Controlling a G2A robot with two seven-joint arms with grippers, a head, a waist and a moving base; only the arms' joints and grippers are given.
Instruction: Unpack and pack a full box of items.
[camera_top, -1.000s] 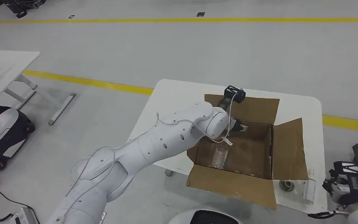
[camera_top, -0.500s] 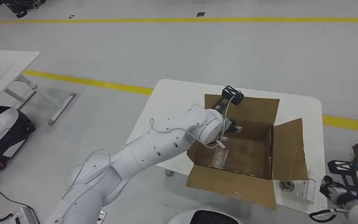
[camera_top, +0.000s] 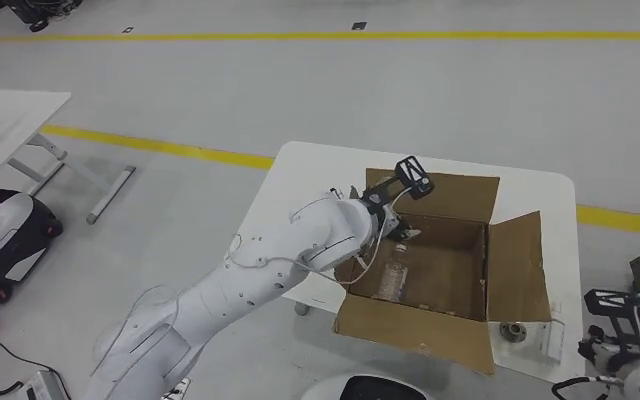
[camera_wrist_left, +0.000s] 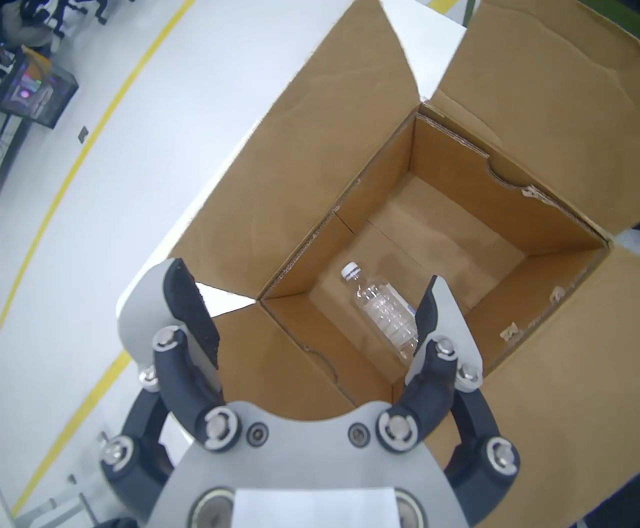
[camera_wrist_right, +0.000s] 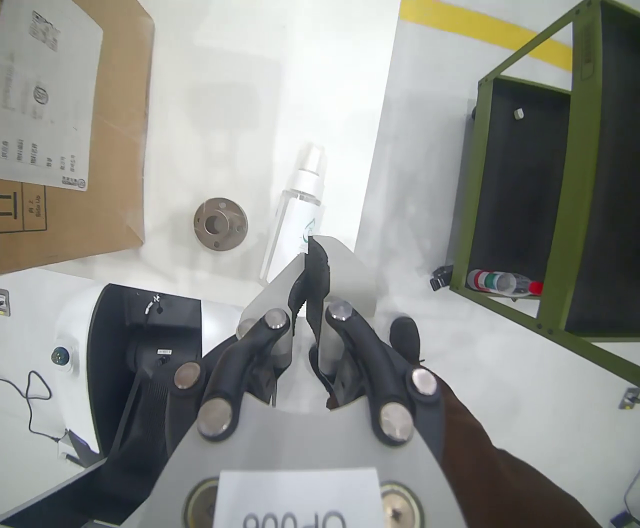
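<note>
From above, the cardboard box (camera_top: 515, 265) stands open on the white table (camera_top: 300, 190), flaps folded out, and the left gripper (camera_top: 402, 237) hangs over its far-left corner, above a clear water bottle (camera_top: 393, 281) lying on the box floor. A metal ring (camera_top: 515, 330) and a spray bottle (camera_top: 553, 340) lie on the table just beside the box's right flap. From the left wrist, the left gripper (camera_wrist_left: 307, 280) is spread wide with nothing between its pads, and the water bottle (camera_wrist_left: 385, 312) lies on its side below, close along one wall of the box (camera_wrist_left: 450, 165), its white cap (camera_wrist_left: 351, 270) pointing away from the nearest corner. It looks empty, so it should be very light, thin-walled and easy to crush, and its smooth round body may roll or slip. A gentle pinch across the ribbed middle seems the best hold, though the nearby wall leaves little room for one finger. From the right wrist, the right gripper (camera_wrist_right: 310, 252) is closed tight, pads together and holding nothing, above the table edge over the spray bottle (camera_wrist_right: 300, 200), with the metal ring (camera_wrist_right: 220, 223) beside it, a box flap (camera_wrist_right: 65, 150) further along, and a green rack (camera_wrist_right: 505, 200) standing off the table.
</note>
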